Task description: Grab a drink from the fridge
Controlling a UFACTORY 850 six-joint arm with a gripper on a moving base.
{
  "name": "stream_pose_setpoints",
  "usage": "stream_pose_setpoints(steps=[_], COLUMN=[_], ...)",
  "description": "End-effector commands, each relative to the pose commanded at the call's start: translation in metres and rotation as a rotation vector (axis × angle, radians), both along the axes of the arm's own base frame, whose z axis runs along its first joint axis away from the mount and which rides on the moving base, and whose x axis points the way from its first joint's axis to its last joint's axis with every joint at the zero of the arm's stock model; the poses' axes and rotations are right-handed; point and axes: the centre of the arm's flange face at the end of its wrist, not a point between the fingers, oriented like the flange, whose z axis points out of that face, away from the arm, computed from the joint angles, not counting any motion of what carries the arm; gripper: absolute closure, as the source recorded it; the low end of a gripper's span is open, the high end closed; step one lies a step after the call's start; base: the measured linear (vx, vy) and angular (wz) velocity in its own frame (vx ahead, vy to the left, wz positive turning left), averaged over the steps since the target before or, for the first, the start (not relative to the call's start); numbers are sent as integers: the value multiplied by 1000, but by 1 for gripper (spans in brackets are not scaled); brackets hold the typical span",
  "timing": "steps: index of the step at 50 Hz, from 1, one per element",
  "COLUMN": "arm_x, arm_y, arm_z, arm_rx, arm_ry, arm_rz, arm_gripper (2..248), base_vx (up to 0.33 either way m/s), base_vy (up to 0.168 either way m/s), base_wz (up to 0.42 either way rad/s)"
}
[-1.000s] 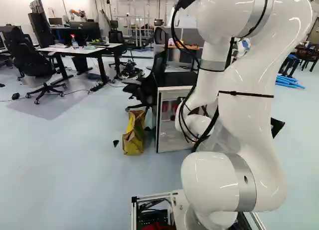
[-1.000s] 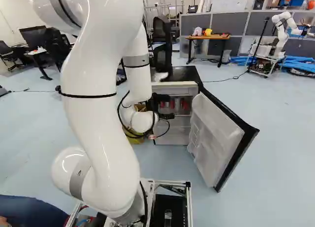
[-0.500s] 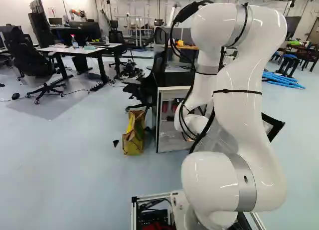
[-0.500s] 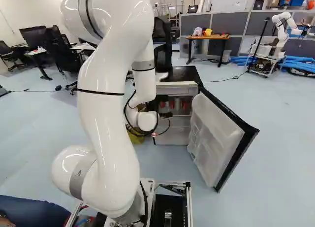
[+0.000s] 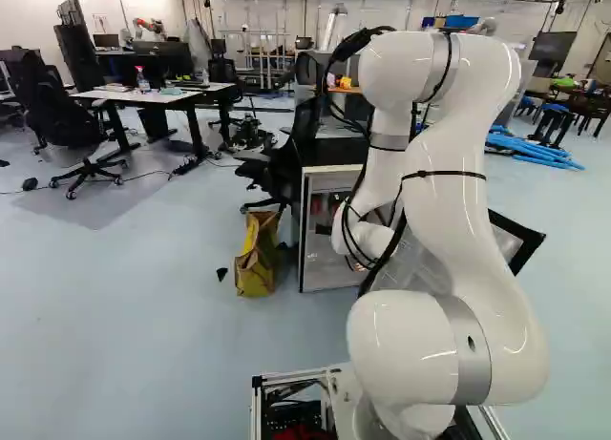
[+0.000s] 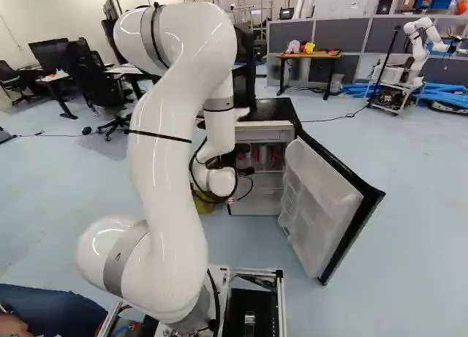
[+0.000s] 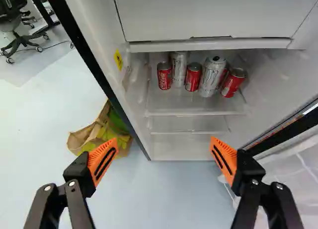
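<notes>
Gripper (image 7: 164, 141) released, standing wide; drink cans (image 7: 164, 76) likely slippery, thin-walled. Clamp one gently, mid-height, from opposite sides.

Classed as robotics lab, part office. Includes, upper right of the right base view, another robot (image 6: 419, 53) on a cart (image 6: 391, 97), blue tubes (image 6: 442, 94) and grey partitions (image 6: 384, 36). Furnished, upper left of the left base view, with desks (image 5: 153, 97), monitors (image 5: 174, 54) and swivel chairs (image 5: 48, 106). Laid with pale floor (image 5: 143, 316).
</notes>
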Motion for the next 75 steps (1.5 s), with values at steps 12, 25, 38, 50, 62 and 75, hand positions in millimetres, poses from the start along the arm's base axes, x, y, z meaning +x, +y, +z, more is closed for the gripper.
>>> stream_pose_setpoints(steps=[12, 25, 38, 50, 62, 75], arm_x=[7, 14, 23, 33, 42, 50], arm_y=[-2, -4, -15, -27, -39, -49], arm_z=[-15, -31, -47, -62, -79, -98], arm_rx=[3, 7, 10, 12, 12, 13], arm_ry=[9, 13, -2, -26, -35, -34], arm_rz=[-1, -5, -25, -50, -72, -88], arm_gripper=[3, 3, 3, 3, 3, 3], base_vx=[0, 0, 0, 0, 0, 0], base_vy=[0, 0, 0, 0, 0, 0], base_wz=[0, 0, 0, 0, 0, 0])
